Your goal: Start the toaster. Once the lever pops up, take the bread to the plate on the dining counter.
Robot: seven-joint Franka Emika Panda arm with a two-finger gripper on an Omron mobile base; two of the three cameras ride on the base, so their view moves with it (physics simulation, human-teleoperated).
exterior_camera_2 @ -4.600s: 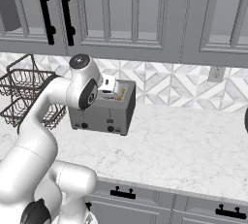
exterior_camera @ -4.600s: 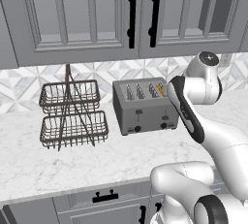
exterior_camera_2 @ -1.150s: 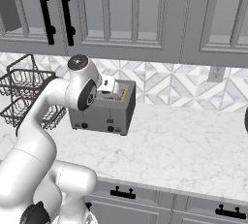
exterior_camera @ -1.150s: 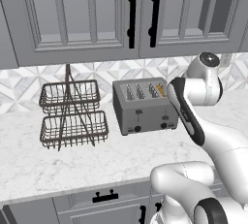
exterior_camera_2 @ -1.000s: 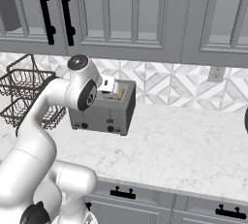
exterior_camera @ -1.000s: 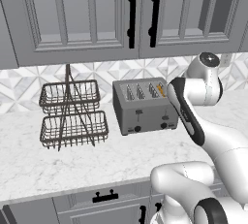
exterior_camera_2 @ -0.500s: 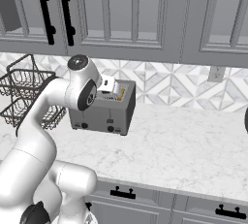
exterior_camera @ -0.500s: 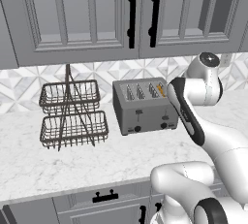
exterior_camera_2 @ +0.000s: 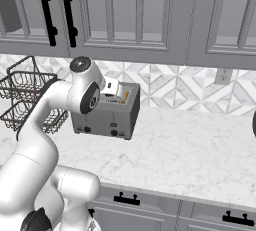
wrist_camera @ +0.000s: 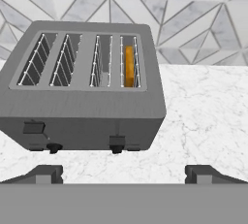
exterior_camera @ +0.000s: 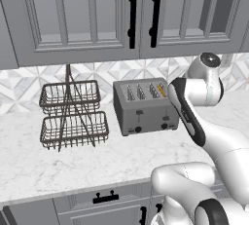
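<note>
Gripper state: Your gripper had its fingers spread as wide as they go, and nothing sat between them.
Gripper position: You held it above and in front of the toaster, looking down across the slots toward the tiled wall. In the right base view the hand hung over the toaster's right end.
Toaster location: It stood on the grey-cabinet marble worktop, near the backsplash, with the wire basket rack well apart on its left.
Bread location: The bread stood on edge in the rightmost slot, its long axis running front to back, its orange top below the rim.
Lever location: The lever appeared low on the front face, just under the bread's slot; the twin tab on the left sat higher. Whether the right one was fully down, you could not settle from these views.
Governing relation: The lever lay ahead of and below the fingertips, almost centred between them, on a vertical face.
Judgement: Your next move would call for a descent in front of the toaster, not over it.
Risk: Spread fingers might straddle the tab and miss it.
</note>
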